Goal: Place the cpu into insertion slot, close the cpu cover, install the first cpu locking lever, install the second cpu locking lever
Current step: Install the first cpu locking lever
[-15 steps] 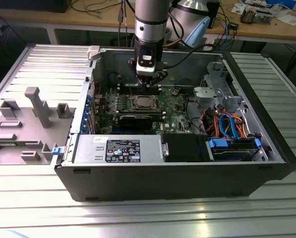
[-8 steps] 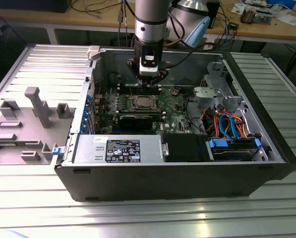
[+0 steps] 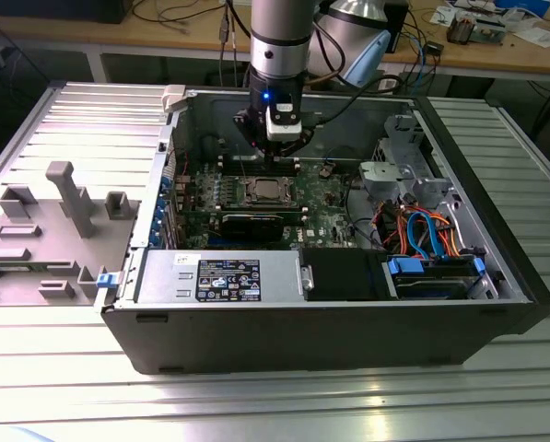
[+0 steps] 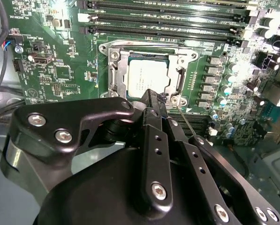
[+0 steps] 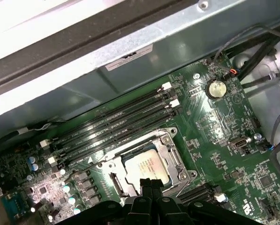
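**Closed fingertips at the socket edge, lever wire just beside them**

Gripper (image 4: 151,96) hangs inside the open computer case (image 3: 330,322), low over the motherboard (image 5: 215,140). Fingers are pressed together, with nothing visible between them. The cpu (image 4: 147,75) sits flat in the insertion slot (image 4: 107,49), just past the fingertips and under them. The cpu cover (image 4: 124,77) looks folded down, framing the chip.

Key relation: in the second wrist view a thin locking lever (image 4: 186,123) starts at the socket corner right beside the fingertips. Its long axis runs back alongside the fingers and away from the chip. It looks raised and not latched; whether the tips touch it I can't tell. In the first wrist view a second lever wire (image 5: 83,166) lies on the far side of the socket, well apart from the fingers. The memory slots (image 5: 116,126) lie beyond the socket.
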`<action>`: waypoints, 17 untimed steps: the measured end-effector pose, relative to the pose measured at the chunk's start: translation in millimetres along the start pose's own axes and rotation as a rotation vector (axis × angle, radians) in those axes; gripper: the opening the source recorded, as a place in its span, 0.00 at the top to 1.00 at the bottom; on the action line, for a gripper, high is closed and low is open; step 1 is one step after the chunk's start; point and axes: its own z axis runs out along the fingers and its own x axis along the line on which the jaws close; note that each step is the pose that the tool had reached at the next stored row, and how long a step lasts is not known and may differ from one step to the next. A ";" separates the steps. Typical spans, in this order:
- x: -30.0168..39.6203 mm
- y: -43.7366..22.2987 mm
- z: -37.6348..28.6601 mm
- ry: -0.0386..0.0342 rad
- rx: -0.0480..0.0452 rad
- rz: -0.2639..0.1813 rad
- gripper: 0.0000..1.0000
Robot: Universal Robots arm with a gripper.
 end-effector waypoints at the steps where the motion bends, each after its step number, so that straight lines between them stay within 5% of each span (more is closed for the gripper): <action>1: 0.0 0.0 0.0 0.0000 0.0000 0.000 0.89; 8: 0.0 0.0 0.0 0.0002 0.0000 -0.014 0.89; 14: 0.0 0.0 0.0 0.0015 -0.0044 -0.110 0.89; 17: 0.0 -0.1 0.0 0.0013 -0.0043 -0.114 0.89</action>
